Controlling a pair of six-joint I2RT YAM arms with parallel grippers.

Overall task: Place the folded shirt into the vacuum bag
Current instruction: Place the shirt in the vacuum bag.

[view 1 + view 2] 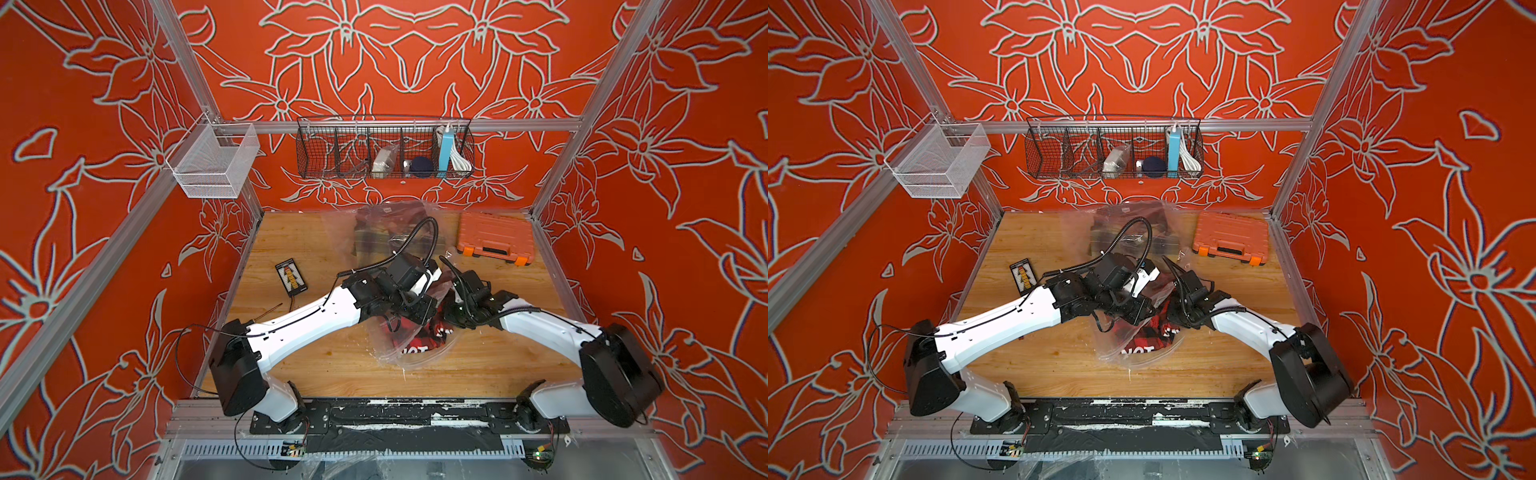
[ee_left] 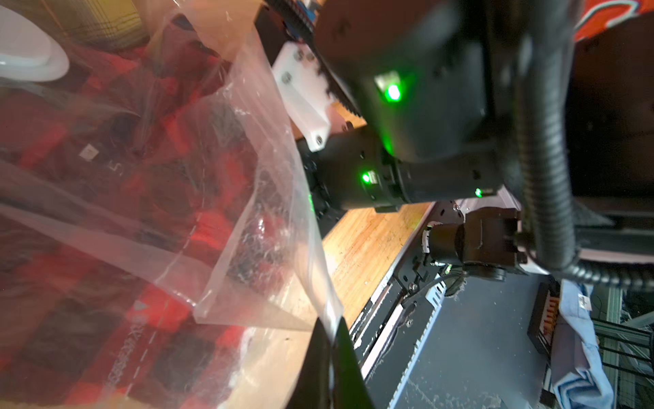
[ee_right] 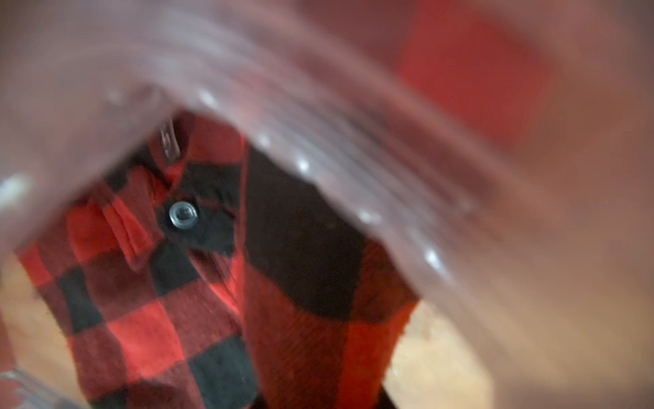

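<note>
Shirt [image 3: 198, 318] lies under vacuum bag [image 2: 269, 198] film pinched by left gripper [image 2: 330, 340].

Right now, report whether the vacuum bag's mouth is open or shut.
Open: in the right wrist view the rim of the vacuum bag arches above the plaid shirt, seen directly through the gap.

Quantities:
- worktop [image 1: 291, 365]: 1
- robot arms: 2 (left arm [image 1: 307, 316], right arm [image 1: 548, 328])
- vacuum bag [image 1: 386, 345]: 1; valve disc [image 2: 28, 46]: 1
- checked shirt [image 3: 300, 248], red-black: 1; metal snap [image 3: 183, 214] in view: 1
- darker plaid cloth [image 1: 376, 239]: 1
- orange tool case [image 1: 494, 239]: 1
- black card [image 1: 291, 276]: 1
- hanging baskets: 2 (black wire basket [image 1: 324, 166], white mesh basket [image 1: 212, 166])
- items in black wire basket: 4 (light blue box [image 1: 445, 149], white cable [image 1: 459, 160], dark blue round object [image 1: 422, 166], pale packet [image 1: 383, 160])
</note>
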